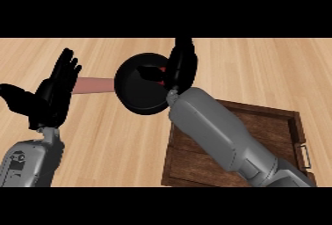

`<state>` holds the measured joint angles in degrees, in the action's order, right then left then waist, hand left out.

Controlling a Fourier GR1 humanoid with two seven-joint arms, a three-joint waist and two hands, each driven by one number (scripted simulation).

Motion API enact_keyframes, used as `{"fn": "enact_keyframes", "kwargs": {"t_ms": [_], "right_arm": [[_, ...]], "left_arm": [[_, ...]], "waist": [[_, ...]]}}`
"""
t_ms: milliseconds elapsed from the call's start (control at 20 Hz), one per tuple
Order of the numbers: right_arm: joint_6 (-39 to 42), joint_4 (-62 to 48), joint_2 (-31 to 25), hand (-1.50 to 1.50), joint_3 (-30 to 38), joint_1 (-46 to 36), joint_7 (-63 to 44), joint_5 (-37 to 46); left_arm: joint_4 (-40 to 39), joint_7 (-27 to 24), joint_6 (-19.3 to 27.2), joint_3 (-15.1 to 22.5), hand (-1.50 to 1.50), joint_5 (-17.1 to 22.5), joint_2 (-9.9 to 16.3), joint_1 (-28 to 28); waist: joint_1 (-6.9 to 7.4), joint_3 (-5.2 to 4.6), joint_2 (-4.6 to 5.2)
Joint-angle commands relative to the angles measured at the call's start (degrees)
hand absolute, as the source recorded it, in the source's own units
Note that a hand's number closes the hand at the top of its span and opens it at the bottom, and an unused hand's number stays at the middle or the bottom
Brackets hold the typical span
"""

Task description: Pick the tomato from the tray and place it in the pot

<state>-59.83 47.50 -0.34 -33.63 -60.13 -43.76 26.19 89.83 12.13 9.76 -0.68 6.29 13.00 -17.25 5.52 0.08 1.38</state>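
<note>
The right hand (178, 66) hangs over the black pot (136, 94), which stands near the counter's far edge just beyond the far left corner of the wooden tray (259, 118). Its fingers are open above the released tomato (160, 70), of which only a few red patches show between them, in the pot's right half. The main risk, as I judge it, is that the withdrawing fingers could catch the pot's wall and shove it. The pot's reddish handle (94, 85) points left toward the left hand (52, 94), which rests open with fingers up near the counter's left edge, so leftward room is tight. Bare counter lies toward the near edge and the far right corner; the forearm crosses the tray's left side.
</note>
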Motion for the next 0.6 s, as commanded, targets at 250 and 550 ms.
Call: {"fn": "enact_keyframes", "kwargs": {"t_ms": [250,550], "right_arm": [[-4.7,10.1,0.3,-1.5,2.3,9.6,13.0,-9.0],[-0.6,19.3,-1.7,-1.5,2.6,17.9,13.0,-6.2]], "left_arm": [[4.4,2.6,2.3,-0.8,0.0,-1.1,-0.4,4.0],[3.3,1.0,-2.5,-5.8,0.0,2.2,2.6,6.0]], "waist": [[-4.91,-0.01,-1.37],[-5.61,-0.08,-1.56]]}}
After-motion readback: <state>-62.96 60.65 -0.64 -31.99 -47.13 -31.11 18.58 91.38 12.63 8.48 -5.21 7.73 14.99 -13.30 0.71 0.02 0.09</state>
